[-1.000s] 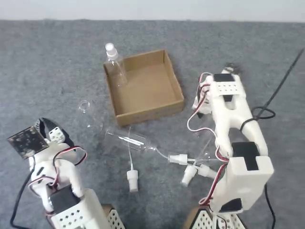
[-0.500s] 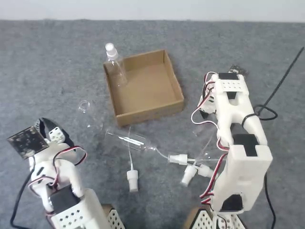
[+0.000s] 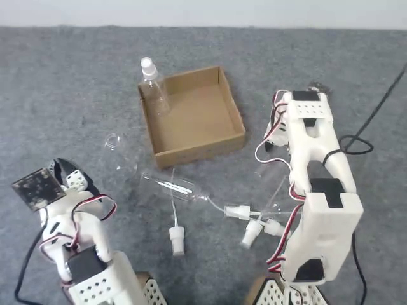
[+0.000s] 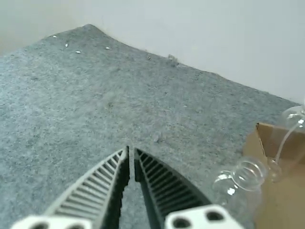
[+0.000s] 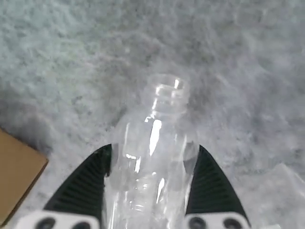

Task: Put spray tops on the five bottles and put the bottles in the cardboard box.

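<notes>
While right pincer (image 5: pixel 153 149) clasps the uncapped bottle (image 5: pixel 164 95) and left pincer (image 4: pixel 131 151) sits clenched empty, I grip firmly, neck free for a spray top (image 3: pixel 177 240).

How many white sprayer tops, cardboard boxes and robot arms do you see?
White spray tops: 5 (1 on a bottle, 4 loose on the carpet)
Cardboard box: 1
Robot arms: 2
Total: 8
</notes>
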`<state>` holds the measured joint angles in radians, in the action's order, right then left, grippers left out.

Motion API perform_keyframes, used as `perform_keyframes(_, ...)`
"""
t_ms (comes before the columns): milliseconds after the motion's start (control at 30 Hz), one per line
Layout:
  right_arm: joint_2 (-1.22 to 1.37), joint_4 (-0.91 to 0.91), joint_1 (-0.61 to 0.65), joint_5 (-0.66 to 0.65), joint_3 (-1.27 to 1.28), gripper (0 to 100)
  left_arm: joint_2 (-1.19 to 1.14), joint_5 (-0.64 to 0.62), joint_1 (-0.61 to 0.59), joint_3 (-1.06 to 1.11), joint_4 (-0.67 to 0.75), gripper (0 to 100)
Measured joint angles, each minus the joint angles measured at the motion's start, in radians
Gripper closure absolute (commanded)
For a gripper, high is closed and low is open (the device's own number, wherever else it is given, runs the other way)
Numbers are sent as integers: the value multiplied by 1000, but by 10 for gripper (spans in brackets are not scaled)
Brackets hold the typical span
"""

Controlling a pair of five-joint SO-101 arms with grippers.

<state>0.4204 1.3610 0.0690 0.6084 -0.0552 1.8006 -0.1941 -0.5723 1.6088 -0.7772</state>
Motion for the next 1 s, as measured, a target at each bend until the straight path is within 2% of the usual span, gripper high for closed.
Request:
perform_keyframes(567,0,385,2,0,-336,992,0,0,0,0,0,984)
perform_keyframes(767,-15,390,38,0,-350,992,0,0,0,0,0,984)
perform_keyframes(1000,-215,391,78,0,-201,992,0,0,0,0,0,984)
